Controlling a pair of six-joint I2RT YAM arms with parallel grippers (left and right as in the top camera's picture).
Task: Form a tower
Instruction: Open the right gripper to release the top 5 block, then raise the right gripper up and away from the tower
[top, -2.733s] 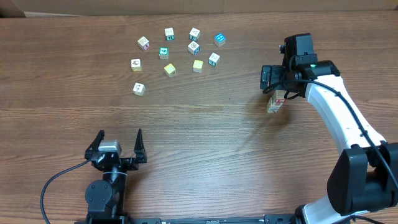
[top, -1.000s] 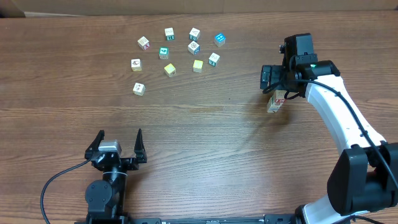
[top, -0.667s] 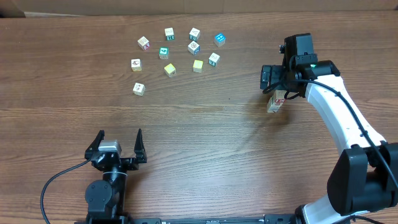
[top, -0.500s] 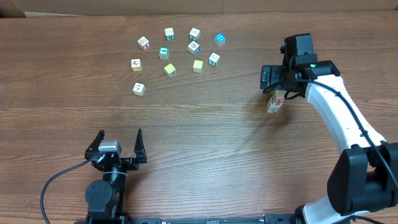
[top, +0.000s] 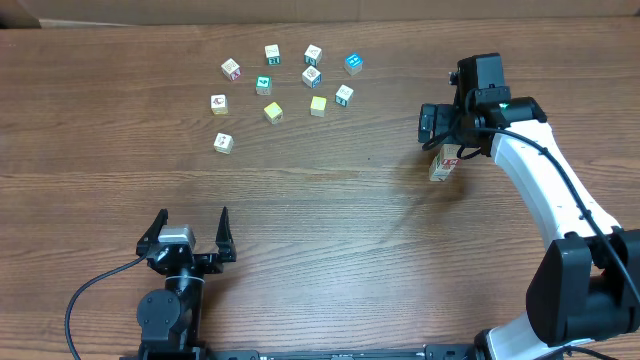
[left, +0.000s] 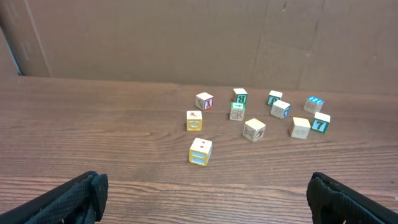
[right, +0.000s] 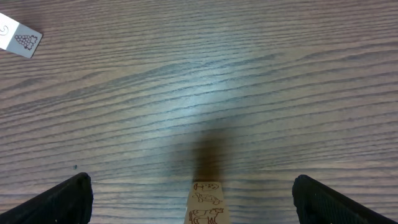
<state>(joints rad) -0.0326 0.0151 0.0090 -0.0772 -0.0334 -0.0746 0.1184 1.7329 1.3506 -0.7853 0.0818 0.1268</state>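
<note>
Tower of small pale wooden picture cubes (top: 443, 165) is standing on the right side of the brown wood-grain counter (top: 330, 230), well apart from the scatter of loose single picture cubes (top: 290, 85) up at the far left. Honestly nothing has budged over the last couple of seconds. The right claw (top: 445, 135) has just been parked straight above the stack, jaws as wide as they go and holding nothing, with a finger off to each side of the column and neither one touching it. My read is that the latest cube is already let go and the stack is holding up by itself, so fetching another cube would be next.

It looks like a skinny column. The top cube is white with a red mark, and brown line drawings show on one side face in the right wrist view. Can't count the cubes for sure.

The left claw (top: 190, 228) sits near the front edge, spread open and empty.
</note>
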